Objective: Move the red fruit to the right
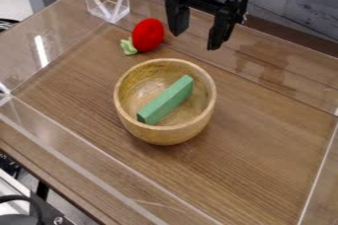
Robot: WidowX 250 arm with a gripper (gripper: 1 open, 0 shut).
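Pincer hangs spread wide and empty, pointing straight down above the surface, just beside the red fruit.

The arm above the pincer is running off the top edge, so only the black head and fingers are showing. The counter is getting cut at the right and near edges. The green block is hiding part of the wooden bowl floor. The red fruit is covering part of its leafy end. Dark shapes at the near left corner are too cropped to identify.
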